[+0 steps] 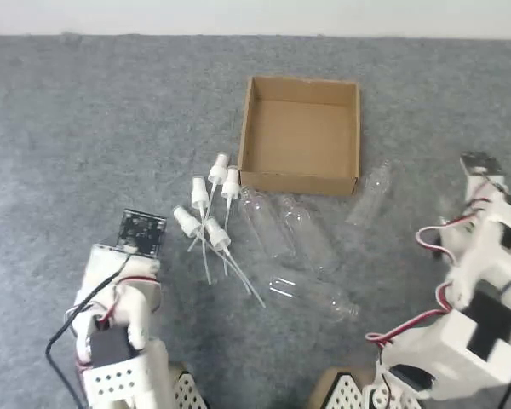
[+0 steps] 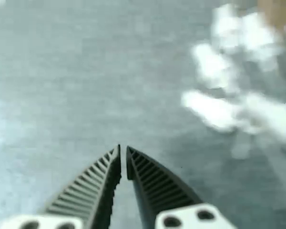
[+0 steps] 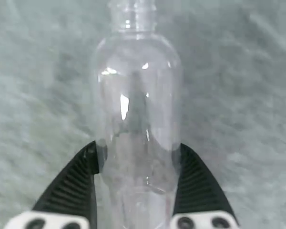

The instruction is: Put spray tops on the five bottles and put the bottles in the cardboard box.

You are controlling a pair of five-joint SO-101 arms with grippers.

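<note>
In the high view, the cardboard box (image 1: 300, 183) is sitting open on the grey carpet (image 1: 85, 128), toward the far middle of the table. Five white spray tops (image 1: 209, 209) are lying in a loose cluster just beside its near left corner, their thin tubes crossing. Three clear bottles (image 1: 308, 234) are lying on their sides in front of the box, and a fourth bottle (image 1: 373, 194) is lying beside its near right corner. The right gripper (image 3: 138, 147) is gripping another clear plastic bottle (image 3: 137, 95), one black ribbed finger pressing each side of its body, with the neck pointing away from the wrist. The left gripper (image 2: 123, 149) is pointing at bare carpet with its fingers closed together, holding nothing.
</note>
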